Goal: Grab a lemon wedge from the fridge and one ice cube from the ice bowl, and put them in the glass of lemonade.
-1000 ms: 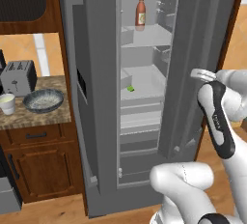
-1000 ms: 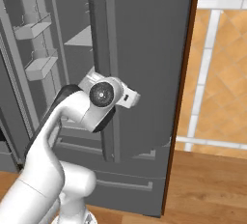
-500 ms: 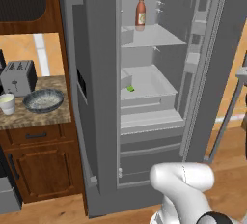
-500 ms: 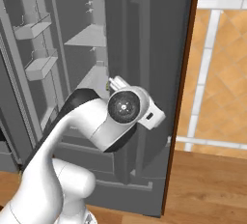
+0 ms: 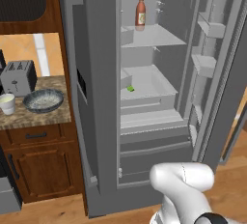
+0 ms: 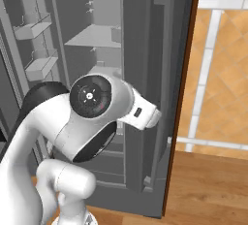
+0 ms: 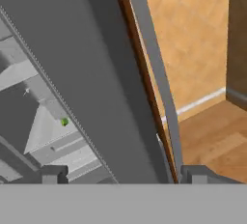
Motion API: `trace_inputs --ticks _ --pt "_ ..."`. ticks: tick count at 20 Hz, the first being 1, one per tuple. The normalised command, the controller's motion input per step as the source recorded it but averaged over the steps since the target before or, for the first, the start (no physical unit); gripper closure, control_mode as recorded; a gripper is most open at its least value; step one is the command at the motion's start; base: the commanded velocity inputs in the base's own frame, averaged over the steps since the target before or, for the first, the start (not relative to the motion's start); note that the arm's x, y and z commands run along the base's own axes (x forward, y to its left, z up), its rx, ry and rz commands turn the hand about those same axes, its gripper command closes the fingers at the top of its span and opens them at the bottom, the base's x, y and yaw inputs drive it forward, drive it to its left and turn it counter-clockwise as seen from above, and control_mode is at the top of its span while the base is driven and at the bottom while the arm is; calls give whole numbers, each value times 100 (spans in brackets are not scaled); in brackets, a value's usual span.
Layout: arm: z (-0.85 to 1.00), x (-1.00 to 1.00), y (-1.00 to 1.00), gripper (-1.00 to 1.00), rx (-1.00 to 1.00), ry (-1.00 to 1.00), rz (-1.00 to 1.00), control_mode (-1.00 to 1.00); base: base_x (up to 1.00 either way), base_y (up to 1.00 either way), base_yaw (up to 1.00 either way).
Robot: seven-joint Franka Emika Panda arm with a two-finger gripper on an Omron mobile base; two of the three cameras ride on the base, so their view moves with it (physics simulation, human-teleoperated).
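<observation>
The fridge (image 5: pixel 96 73) stands with its right door (image 5: pixel 226 63) swung wide open. On a middle shelf inside lies the lemon wedge (image 5: pixel 130 89), a tiny yellow-green piece. It shows in the hand view as a small green speck (image 7: pixel 64 121) past the door's edge. On the counter to the left sit the ice bowl (image 5: pixel 43 100) and the glass of lemonade (image 5: pixel 6 104). My gripper (image 7: pixel 124 175) is open, its tips set wide apart, close behind the open door and its long handle (image 7: pixel 154 73). It holds nothing.
A red-brown bottle (image 5: pixel 140 13) stands on the top fridge shelf. A toaster (image 5: pixel 18 77) sits behind the bowl. The open door (image 6: pixel 140 49) has door bins on its inner side. Wooden floor and a tiled wall lie to the right of it.
The right fridge door has swung further open. My arm moved right and down, out of the left base view's upper part. The jaws went from shut to open, off the handle.
</observation>
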Motion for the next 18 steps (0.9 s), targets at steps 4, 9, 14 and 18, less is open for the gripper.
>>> trace_inputs --ticks 4,9,14,18 --pt "-42 0 100 -100 -69 40 28 -100 0 0 0" --pt "-78 28 71 -100 -56 60 31 -100 0 0 0" --pt "1 21 13 -100 -46 3 25 -100 0 0 0" --pt "31 21 0 -100 -37 -1 30 -100 0 0 0"
